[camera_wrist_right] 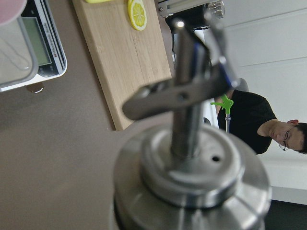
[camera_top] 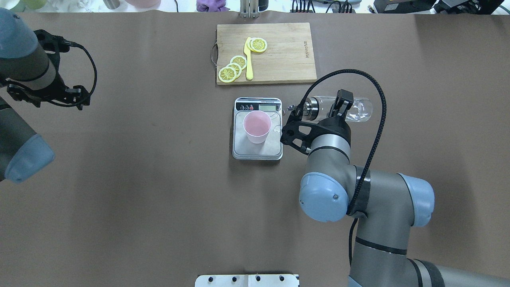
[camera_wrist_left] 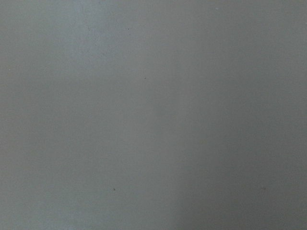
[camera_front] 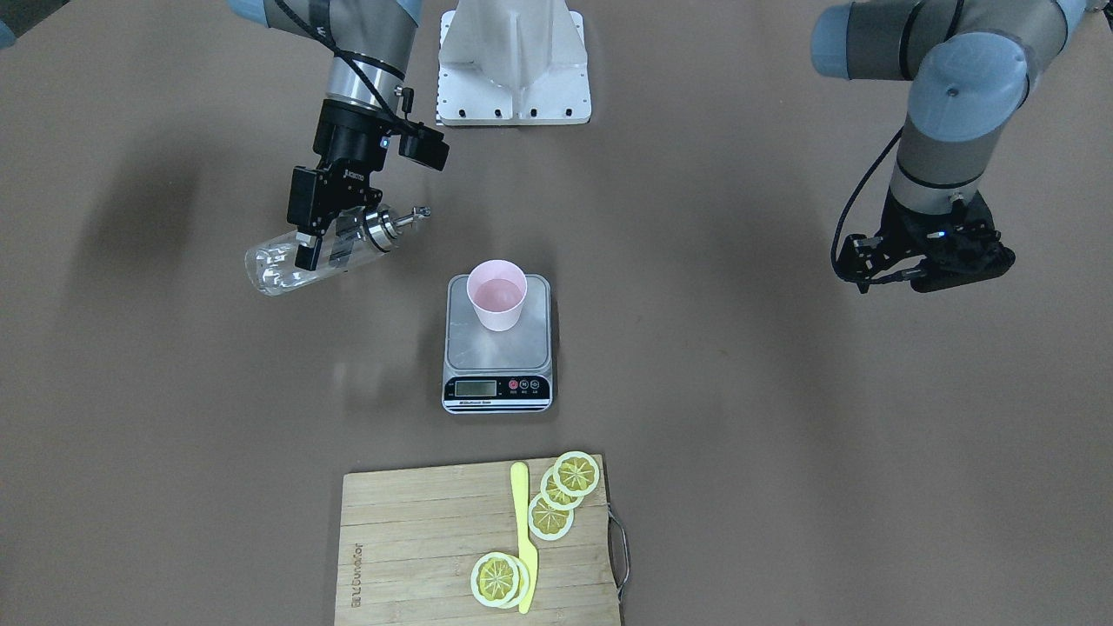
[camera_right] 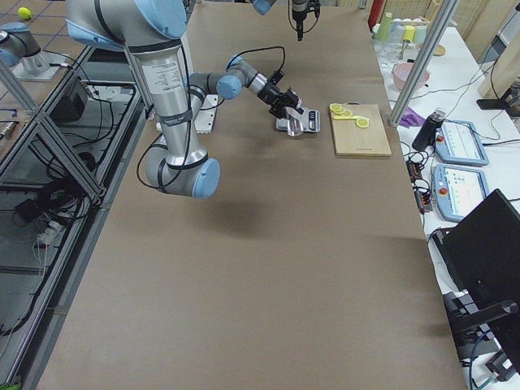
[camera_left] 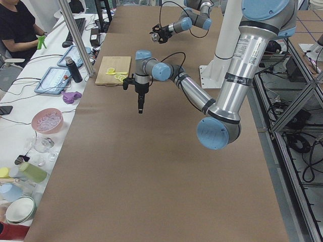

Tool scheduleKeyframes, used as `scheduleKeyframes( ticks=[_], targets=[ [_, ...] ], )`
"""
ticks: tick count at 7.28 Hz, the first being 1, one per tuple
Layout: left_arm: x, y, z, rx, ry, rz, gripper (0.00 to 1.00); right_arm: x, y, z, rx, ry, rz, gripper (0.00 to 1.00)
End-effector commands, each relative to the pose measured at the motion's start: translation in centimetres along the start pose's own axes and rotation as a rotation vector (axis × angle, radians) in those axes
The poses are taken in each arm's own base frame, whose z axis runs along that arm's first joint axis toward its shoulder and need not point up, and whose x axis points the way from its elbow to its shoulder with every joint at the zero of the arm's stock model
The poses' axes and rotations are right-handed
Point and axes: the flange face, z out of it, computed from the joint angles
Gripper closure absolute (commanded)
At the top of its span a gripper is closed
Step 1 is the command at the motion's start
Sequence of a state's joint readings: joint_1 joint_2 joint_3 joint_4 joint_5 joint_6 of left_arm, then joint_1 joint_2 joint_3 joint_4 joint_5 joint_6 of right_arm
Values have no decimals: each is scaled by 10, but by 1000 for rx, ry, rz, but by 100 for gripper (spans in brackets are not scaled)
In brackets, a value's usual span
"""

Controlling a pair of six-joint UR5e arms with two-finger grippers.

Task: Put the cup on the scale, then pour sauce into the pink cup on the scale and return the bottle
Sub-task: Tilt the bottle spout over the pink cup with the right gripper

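The pale pink cup [camera_front: 496, 296] stands upright on the far part of the scale's steel platform [camera_front: 497, 356]; it also shows in the overhead view [camera_top: 257, 126]. My right gripper [camera_front: 323, 248] is shut on the clear glass bottle [camera_front: 278, 268]. It holds the bottle nearly level above the table beside the scale [camera_top: 259, 148]. The metal spout [camera_front: 409, 217] points toward the cup but stays off to its side. The spout cap [camera_wrist_right: 192, 158] fills the right wrist view. My left gripper [camera_front: 935, 261] hangs far off over bare table; its fingers are open.
A wooden cutting board [camera_front: 417, 548] with lemon slices [camera_front: 556, 496] and a yellow knife [camera_front: 524, 539] lies in front of the scale, also seen from overhead [camera_top: 287, 52]. The robot's white base plate [camera_front: 513, 78] sits at the table edge. An operator sits at the side [camera_left: 20, 30].
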State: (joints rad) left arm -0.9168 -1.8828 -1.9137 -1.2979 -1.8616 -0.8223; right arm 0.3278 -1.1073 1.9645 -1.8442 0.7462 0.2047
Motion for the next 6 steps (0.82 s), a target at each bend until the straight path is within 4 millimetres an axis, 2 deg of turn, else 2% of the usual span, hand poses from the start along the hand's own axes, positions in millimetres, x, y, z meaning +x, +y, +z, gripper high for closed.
scheduleKeyframes(
  ticks=[1,4,6],
  targets=[
    [-3,1,4,-4,-8,-1,1,-20,-23,19,-30,32,-66,100],
    [-4,0,10,-12,-18,-2,1,-29,-44,36,-54,93,-177,100],
    [-4,-1,17,-22,-26,-5,1,-26,-51,36,-53,148,-297,100]
  ],
)
